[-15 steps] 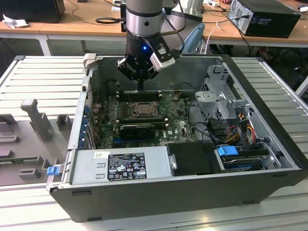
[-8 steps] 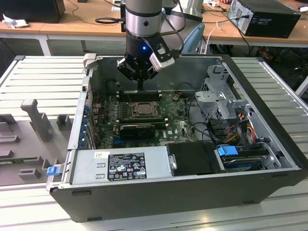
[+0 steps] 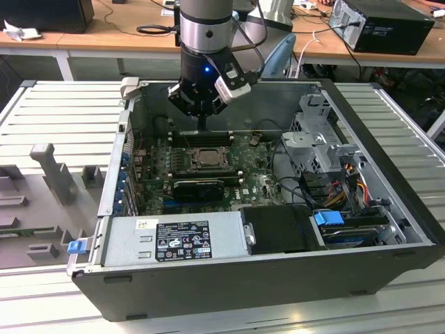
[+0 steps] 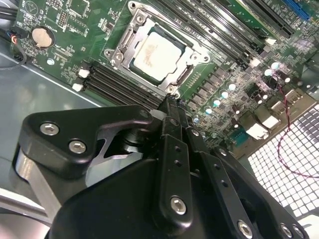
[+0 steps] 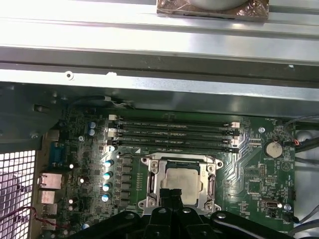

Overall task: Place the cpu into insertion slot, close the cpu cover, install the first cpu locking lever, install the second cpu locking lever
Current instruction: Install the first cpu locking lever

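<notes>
The cpu [image 4: 158, 55] sits in the insertion slot [image 4: 121, 44], inside the case [image 3: 278, 285].

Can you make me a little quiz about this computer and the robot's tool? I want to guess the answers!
1. True or false: the cpu lies in the insertion slot.
2. The tool hangs nearest to: A the insertion slot, B the blue clip, C the yellow wires.
3. What small round silver thing sits on the green board?
Key: 1 true. 2 A. 3 the coin battery.
</notes>
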Controlling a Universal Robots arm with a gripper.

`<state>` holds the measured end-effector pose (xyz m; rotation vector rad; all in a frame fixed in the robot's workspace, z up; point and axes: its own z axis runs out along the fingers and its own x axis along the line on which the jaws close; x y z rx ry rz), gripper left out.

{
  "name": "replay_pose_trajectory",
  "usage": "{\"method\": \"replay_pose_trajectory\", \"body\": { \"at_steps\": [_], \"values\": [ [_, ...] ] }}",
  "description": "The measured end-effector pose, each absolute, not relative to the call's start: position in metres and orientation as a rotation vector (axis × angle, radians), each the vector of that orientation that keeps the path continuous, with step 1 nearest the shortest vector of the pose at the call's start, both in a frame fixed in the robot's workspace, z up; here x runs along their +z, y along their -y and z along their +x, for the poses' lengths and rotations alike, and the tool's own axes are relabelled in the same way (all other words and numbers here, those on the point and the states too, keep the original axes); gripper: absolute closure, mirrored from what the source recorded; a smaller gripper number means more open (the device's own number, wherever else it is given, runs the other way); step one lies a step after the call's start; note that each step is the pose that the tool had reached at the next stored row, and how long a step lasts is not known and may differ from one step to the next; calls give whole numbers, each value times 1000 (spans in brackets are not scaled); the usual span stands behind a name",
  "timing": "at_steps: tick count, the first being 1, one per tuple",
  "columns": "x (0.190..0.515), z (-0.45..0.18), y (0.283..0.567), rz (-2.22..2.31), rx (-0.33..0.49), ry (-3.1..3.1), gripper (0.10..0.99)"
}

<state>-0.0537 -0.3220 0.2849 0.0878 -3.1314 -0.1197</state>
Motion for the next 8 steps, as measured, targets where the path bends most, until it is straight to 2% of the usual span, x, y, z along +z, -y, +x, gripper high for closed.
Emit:
{"method": "replay_pose_trajectory", "body": {
  "at_steps": [8],
  "values": [
    [280,-87,322,88,-120,3135,980]
  ]
}}
